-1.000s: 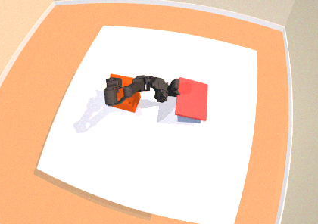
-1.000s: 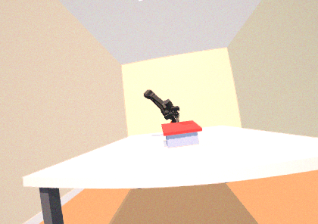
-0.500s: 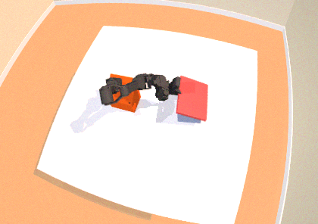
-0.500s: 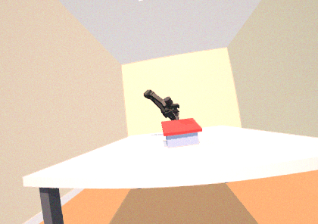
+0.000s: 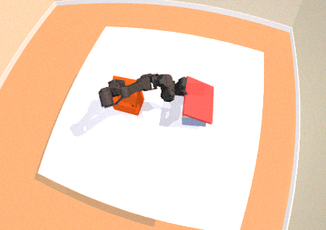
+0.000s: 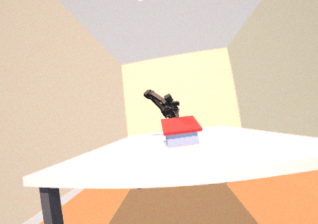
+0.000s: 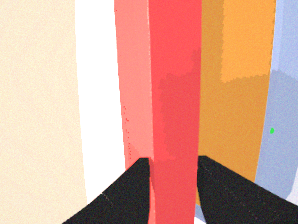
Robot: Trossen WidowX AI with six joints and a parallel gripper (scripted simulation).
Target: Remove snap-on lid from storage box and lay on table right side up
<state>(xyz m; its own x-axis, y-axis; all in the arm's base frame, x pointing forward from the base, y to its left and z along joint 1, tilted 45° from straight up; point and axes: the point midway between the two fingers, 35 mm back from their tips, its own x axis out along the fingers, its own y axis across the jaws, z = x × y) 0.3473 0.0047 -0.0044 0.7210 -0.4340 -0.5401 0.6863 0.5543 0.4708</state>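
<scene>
The red lid (image 5: 199,99) (image 6: 181,125) (image 7: 176,75) is tilted on the blue-grey storage box (image 5: 193,121) (image 6: 182,139) (image 7: 287,115). Its arm-side edge is raised, and its far side is still at the box's top. My gripper (image 5: 185,87) (image 7: 172,165) is shut on the raised edge of the lid, with one black finger on each side of the rim in the wrist view. An orange band (image 7: 237,100) shows between the lid's rim and the blue-grey surface. The fingertips are hidden behind the lid in the exterior view.
An orange-red angular object (image 5: 135,108) is under the arm on the white table (image 5: 135,155) (image 6: 124,166). The arm reaches above it toward the box. The table's edge lies beyond the box.
</scene>
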